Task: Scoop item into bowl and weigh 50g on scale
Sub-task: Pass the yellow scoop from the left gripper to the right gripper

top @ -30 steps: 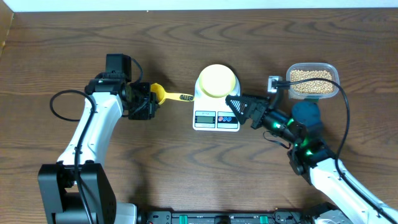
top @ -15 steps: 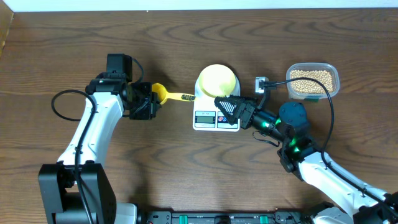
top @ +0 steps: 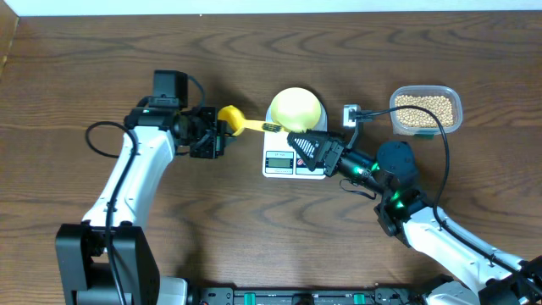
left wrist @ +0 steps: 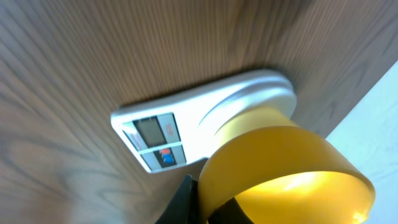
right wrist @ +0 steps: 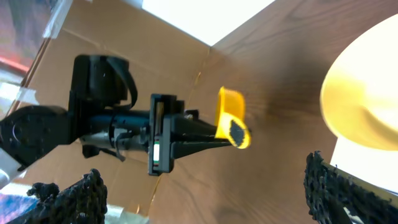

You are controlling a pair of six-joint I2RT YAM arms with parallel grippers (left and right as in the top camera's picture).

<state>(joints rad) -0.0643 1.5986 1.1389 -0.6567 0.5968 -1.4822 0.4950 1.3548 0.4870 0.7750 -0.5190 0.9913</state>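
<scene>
Scooping has not begun: the left hand is clamped on the yellow scoop, which hangs empty above the table just left of the scale. The bowl sits on the scale and looks empty, while the beans lie heaped in the clear tub at the far right. The right hand is spread wide over the scale's front, holding nothing. Next, the scoop would need carrying across to the tub, and the right hand looks set to take it by the handle from the left hand
</scene>
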